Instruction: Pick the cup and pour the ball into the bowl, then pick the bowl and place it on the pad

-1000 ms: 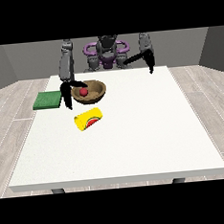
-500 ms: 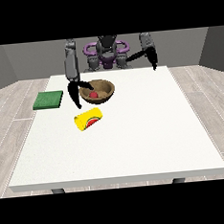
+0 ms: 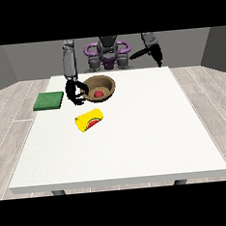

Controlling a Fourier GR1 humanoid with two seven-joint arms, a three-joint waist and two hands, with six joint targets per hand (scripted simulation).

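While the red ball [image 3: 98, 93] already lies inside the brown wooden bowl [image 3: 105, 83], the pour counts as done; the step in hand is judged to be the bowl pickup. The yellow cup [image 3: 89, 120] lies on its side on the desk [image 3: 137, 142], near the bowl and toward the camera side.

Bowl sits near the desk's far edge, left of centre. Green pad [image 3: 49, 100] lies flat at the desk's left edge, with a clear gap between it and the bowl.

Hand at the view's left [image 3: 74, 91] hangs from a near-vertical forearm, set against the bowl's left rim. Its fingers [image 3: 82, 87] curve toward the rim; whether they have closed on the rim I cannot tell.

Hand at the view's right [image 3: 157, 57] is raised above the far right corner of the desk, well apart from everything; finger state not readable.

To do it well: pinch the rim wall, lift level so the ball stays in, carry left, set the bowl down centred on the pad.
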